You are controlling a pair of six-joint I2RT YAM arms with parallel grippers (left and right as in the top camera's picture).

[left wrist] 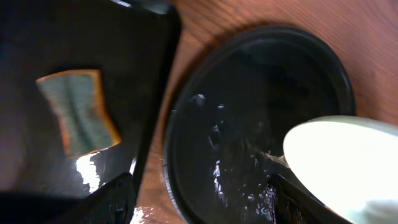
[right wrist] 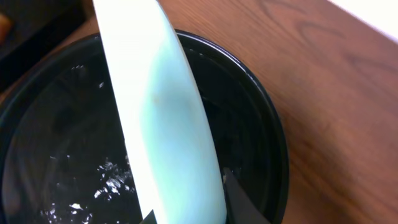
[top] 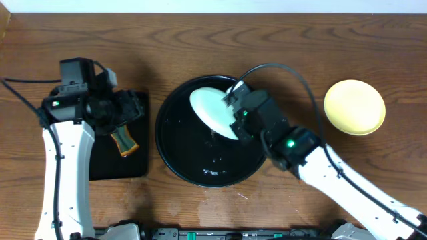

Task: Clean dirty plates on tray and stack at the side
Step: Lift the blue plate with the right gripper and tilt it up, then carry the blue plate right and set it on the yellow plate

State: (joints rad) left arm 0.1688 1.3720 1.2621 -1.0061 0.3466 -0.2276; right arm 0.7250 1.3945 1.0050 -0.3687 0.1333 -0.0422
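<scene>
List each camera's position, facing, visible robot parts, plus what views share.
Overhead: above wooden table, facing down; left arm, right arm, pale yellow plate.
Left wrist: faces rectangular black tray, sponge; left gripper fingertips.
Right wrist: faces tilted pale mint plate clamped by right gripper.
Shared: all show round glossy black tray, mint plate.

On the desk (top: 280,40), the round tray (top: 180,143) has a tilted plate (top: 212,110) over its rear half, the rectangular tray (top: 113,167) bearing a sponge (top: 124,141) just left of it, and a second plate (top: 354,107) well to its right.
</scene>
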